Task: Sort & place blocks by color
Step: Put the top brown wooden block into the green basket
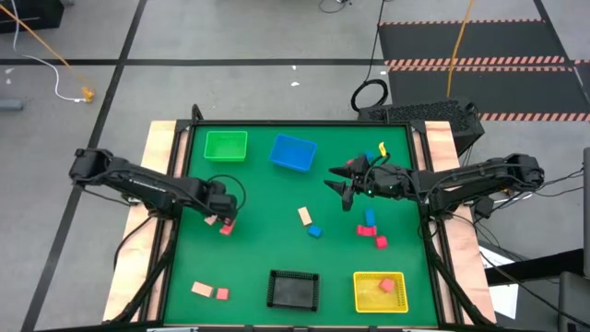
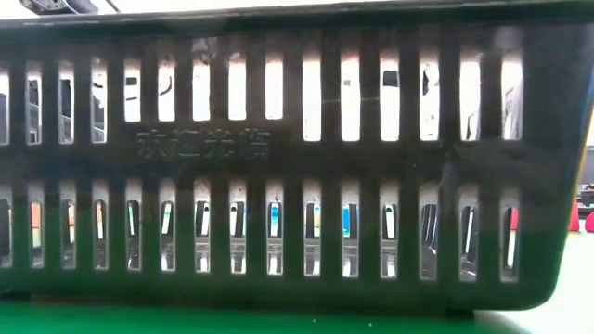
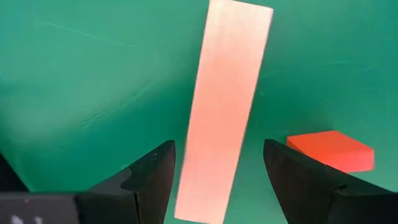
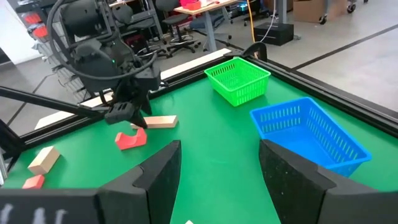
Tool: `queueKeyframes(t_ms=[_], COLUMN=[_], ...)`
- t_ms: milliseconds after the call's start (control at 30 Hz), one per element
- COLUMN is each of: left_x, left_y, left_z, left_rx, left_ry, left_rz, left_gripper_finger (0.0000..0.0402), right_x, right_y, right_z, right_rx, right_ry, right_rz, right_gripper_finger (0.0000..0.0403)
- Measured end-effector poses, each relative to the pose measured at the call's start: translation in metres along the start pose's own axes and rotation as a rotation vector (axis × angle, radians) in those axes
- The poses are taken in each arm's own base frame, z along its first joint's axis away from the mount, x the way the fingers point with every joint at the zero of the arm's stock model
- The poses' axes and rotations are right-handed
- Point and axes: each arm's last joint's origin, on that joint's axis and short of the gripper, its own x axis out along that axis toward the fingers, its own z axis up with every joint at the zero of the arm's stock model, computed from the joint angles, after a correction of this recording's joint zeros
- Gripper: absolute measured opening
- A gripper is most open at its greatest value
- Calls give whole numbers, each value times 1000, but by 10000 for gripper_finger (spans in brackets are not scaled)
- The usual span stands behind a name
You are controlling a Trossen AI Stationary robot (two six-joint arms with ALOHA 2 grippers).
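A tan bar block lies flat on the green mat, with a pink-red block close beside it. My left gripper points down over the bar's near end, open, one finger on either side of the bar and apart from it. The right wrist view shows this left gripper low over the tan bar and the pink-red block. My right gripper hangs open over the mat's right half, holding nothing.
A green basket and a blue basket stand at the far side, a black basket and a yellow basket at the near edge. Loose blocks lie mid-mat, at right and near left. The black basket wall fills the low view.
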Motion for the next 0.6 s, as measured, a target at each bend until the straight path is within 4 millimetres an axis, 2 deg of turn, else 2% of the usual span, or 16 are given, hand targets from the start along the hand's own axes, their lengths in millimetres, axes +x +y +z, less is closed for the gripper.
queueKeyframes(t_ms=[400,500,600], left_x=[12,12,12], left_y=[-3,-4,-4], left_z=[2,2,2], left_rx=[40,27,29], left_ry=[-48,-47,-48], left_rz=[95,90,90], left_gripper_finger=[234,197,140], right_x=[0,0,0], right_y=[0,0,0], right_z=[0,0,0], right_rx=[0,0,0], right_ry=[0,0,0], right_rz=[0,0,0], right_gripper_finger=[206,206,206])
